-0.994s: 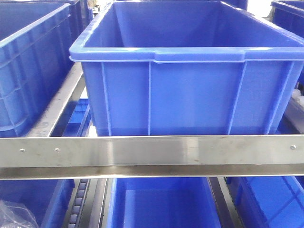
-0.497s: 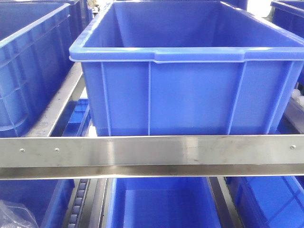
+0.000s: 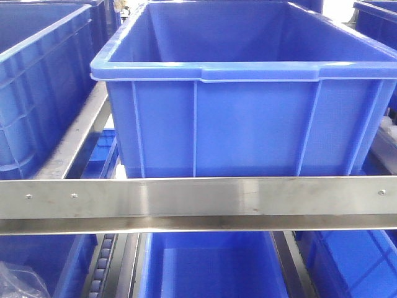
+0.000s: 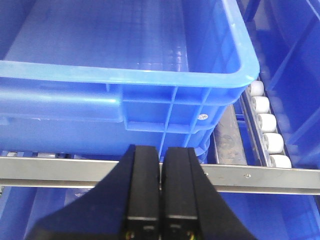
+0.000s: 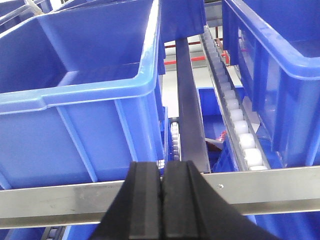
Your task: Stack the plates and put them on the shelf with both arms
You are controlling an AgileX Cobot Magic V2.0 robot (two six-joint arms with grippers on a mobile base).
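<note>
No plates show in any view. My left gripper [image 4: 161, 150] is shut with nothing between its black fingers [image 4: 145, 180]; it hangs in front of the shelf's steel front rail [image 4: 280, 177], below a blue bin [image 4: 125, 65]. My right gripper [image 5: 162, 167] is also shut and empty, its tips over the steel rail [image 5: 60, 200] beside another blue bin [image 5: 85, 100]. Neither arm appears in the front view, which faces a large empty blue bin [image 3: 248, 118] on the shelf.
A steel crossbar [image 3: 198, 202] spans the front view, with more blue bins to the left [image 3: 37, 93], far right [image 3: 378, 25] and below [image 3: 211, 267]. White rollers [image 4: 267, 125] [image 5: 240, 132] line the shelf tracks. A metal divider [image 5: 190, 110] runs between bins.
</note>
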